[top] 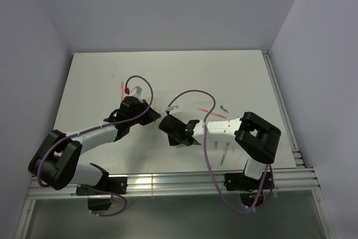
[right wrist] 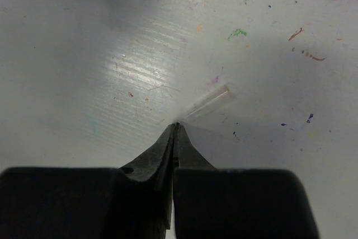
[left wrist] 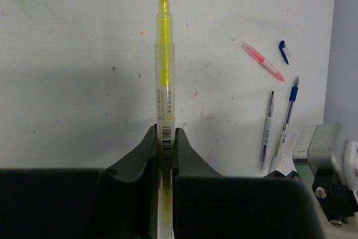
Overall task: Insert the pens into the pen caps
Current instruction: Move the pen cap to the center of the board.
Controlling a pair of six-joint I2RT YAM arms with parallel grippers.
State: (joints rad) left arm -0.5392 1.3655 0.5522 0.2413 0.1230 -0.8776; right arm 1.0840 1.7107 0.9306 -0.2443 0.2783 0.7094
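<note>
Over mid-table: both arms reach in from the near edge, and your grippers hang close together above the table (top: 224,71).
Left side: your left gripper (left wrist: 165,132) is nearly closed, clamped low on the barrel of the yellow pen (left wrist: 164,54). The pen's bare tip points away from the wrist.
Right side: your right gripper (right wrist: 176,126) has its jaws pressed together. A clear cap (right wrist: 210,102) juts from the tips and looks pinched by its near end, held just off the surface.
Loose at right: a pink pen (left wrist: 263,61) lies with a blue cap (left wrist: 284,51) just beside it. Nearer lie a blue pen (left wrist: 291,102) with its tip bare and a grey pen (left wrist: 267,130), close together.
Done: nothing that you can see; no pen shows a cap seated on it.
In hand: the first pairing, judging by the grips. Yellow pen and clear cap are both held but apart, not yet lined up.
Left to do: mate this pair, then cap every loose pen.
Unclear: you cannot tell whether the pink pen wears a cap, and only two caps show.
</note>
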